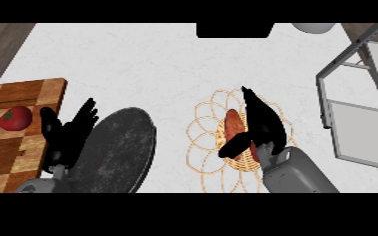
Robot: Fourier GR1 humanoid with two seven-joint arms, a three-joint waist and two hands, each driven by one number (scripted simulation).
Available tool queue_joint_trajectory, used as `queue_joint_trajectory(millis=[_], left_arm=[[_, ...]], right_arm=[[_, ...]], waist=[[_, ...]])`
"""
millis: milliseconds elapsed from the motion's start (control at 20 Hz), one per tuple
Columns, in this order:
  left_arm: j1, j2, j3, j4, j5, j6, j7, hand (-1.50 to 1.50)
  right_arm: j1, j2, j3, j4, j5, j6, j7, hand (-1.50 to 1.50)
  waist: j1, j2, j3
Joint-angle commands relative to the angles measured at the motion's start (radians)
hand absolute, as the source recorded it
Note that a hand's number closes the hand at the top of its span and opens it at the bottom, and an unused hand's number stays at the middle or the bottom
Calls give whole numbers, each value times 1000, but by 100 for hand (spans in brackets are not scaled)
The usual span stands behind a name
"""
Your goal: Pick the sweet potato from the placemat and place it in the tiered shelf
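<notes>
An orange-red sweet potato lies on a round woven placemat in the middle of the counter. My right hand is over it, fingers stretched along its right side and thumb crossing its near end, hiding part of it. The fingers look fairly straight and I cannot see whether they hold the potato. The grey metal tiered shelf stands at the right edge, apart from the hand. My left hand rests open at the lower left, fingers up.
A dark round pan lies right of the left hand. At the left edge, a wooden cutting board carries a red tomato. A black object and a white one sit at the counter's far edge.
</notes>
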Motion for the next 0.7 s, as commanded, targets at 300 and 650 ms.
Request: queue_joint_trajectory(millis=[300, 650], left_arm=[[7, -8, 38, 23, -7, -41, 15, 0], [31, -50, 42, -25, -70, -13, 24, 0]], right_arm=[[67, 28, -44, 92, 132, 10, -6, -150], [58, 134, -101, 181, 225, -24, -101, -150]], waist=[[-5, 1, -2], [-2, 2, -2]])
